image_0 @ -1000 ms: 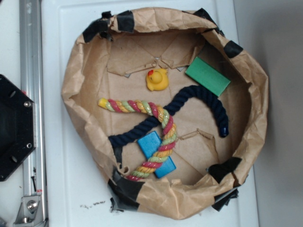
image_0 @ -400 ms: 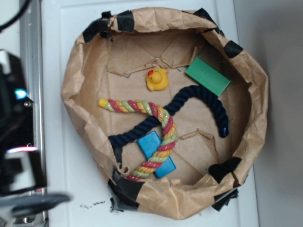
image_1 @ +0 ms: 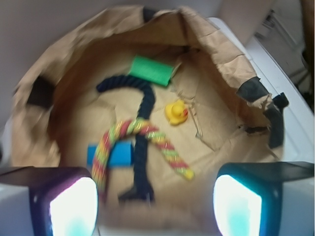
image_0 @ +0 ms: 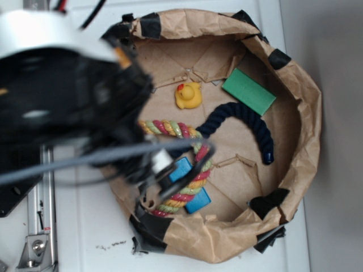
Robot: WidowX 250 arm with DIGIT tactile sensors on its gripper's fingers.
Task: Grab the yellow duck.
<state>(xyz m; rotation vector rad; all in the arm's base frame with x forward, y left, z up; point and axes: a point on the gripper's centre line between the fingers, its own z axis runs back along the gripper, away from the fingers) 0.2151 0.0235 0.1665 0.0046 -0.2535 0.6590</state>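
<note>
Yellow duck (image_1: 176, 112) lies untouched; end effector (image_1: 155, 194) gapes wide, holding nothing.

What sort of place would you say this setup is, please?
Probably a robot lab's tabletop test rig: a taped brown paper bin on a white table, holding toys like the duck, ropes and blocks, with a metal rail alongside.

Blurred black arm (image_0: 62, 107) filling the left of the exterior view, capped by a rounded silver-white housing (image_0: 39, 31). Thin black and red cables (image_0: 85, 14) at the top edge. Grey cable (image_0: 96, 158) streaking across below. Small orange mark near the housing edge. Two black-framed gripper fingers (image_1: 66, 199) with pale, glowing pads in the wrist view.
</note>
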